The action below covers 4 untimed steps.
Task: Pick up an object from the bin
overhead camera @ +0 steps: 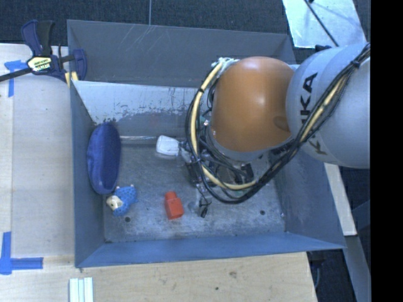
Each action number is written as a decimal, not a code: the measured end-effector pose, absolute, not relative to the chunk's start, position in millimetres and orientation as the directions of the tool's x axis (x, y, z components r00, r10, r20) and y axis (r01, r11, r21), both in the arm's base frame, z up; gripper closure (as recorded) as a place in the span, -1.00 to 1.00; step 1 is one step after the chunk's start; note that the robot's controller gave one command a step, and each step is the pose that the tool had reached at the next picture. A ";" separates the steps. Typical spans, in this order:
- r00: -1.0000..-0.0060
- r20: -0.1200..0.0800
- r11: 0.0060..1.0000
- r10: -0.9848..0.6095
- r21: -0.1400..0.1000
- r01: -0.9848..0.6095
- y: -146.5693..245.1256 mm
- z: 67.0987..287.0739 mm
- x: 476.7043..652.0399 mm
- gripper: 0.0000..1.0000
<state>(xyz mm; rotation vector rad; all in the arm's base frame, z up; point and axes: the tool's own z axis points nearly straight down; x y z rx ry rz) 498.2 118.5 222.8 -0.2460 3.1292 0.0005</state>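
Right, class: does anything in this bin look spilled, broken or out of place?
Nothing stands out. The blue oval thing lies along the left wall of the bin, with a small blue piece just below it. A red block and a white piece lie apart on the floor. None looks broken or spilled.

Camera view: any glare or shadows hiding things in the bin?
Camera view: soft glare on the robot's orange domed wrist cover; the far wall of the grey metal bin is lit brightest; the arm shades the floor beneath it. The small red block, small white block and blue oval pouch lie evenly lit, unshadowed.
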 end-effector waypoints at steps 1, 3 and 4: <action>-0.972 0.005 0.972 -0.235 0.000 -0.235 107.7 70.1 510.8 -1.00; -0.741 0.000 0.741 -0.672 0.002 -0.672 131.8 69.3 509.5 -1.00; -0.744 -0.003 0.744 -0.668 -0.001 -0.668 130.8 71.0 511.3 1.00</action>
